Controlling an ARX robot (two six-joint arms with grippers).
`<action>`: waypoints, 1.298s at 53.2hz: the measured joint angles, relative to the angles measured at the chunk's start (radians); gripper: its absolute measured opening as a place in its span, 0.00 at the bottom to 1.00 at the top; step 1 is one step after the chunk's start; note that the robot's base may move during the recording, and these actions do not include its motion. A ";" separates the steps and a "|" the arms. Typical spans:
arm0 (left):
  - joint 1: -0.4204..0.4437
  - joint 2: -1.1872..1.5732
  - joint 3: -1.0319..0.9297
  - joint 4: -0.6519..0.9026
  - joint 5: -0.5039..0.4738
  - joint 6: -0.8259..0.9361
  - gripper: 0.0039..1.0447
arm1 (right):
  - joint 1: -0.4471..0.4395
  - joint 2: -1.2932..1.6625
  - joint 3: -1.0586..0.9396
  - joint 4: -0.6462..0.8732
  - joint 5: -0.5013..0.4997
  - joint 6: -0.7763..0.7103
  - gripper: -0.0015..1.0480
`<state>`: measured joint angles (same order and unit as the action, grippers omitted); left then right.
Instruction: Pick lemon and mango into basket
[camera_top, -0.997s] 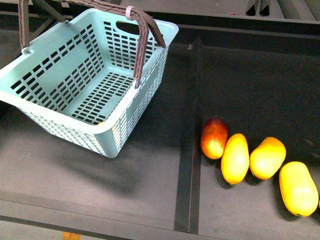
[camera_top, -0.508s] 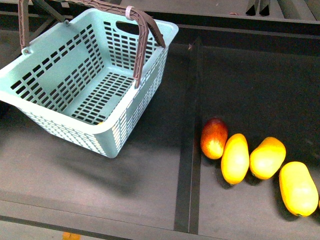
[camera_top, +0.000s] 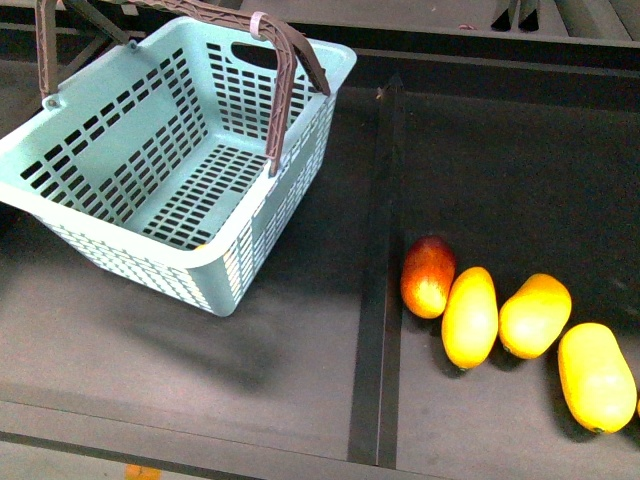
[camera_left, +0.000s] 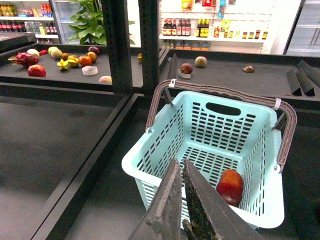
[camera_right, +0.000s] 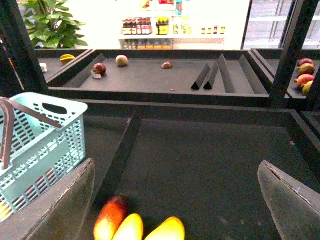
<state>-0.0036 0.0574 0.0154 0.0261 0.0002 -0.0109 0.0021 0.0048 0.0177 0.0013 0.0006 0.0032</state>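
Observation:
The light teal basket stands tilted at the back left of the dark shelf. In the left wrist view a red mango lies inside the basket, against its wall; the front view hides it. The orange-yellow lemon lies on the right, in a row of fruit. My left gripper is shut with nothing in it and is held back short of the basket. My right gripper is open and empty and held back short of the fruit row, with the lemon ahead of it. Neither gripper shows in the front view.
A red-and-yellow fruit and two long yellow fruits flank the lemon. A raised dark divider runs between the basket's side and the fruit. The brown handles stand up over the basket.

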 joint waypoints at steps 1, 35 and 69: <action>0.000 -0.020 0.000 -0.013 0.000 0.000 0.03 | 0.000 0.000 0.000 0.000 0.000 0.000 0.92; 0.000 -0.051 0.000 -0.024 0.000 0.000 0.03 | 0.000 0.000 0.000 0.000 0.000 0.000 0.92; 0.000 -0.051 0.000 -0.024 0.000 0.000 0.84 | 0.000 0.000 0.000 0.000 0.000 0.000 0.92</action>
<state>-0.0036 0.0063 0.0154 0.0017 -0.0002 -0.0109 0.0021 0.0048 0.0177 0.0013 0.0002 0.0032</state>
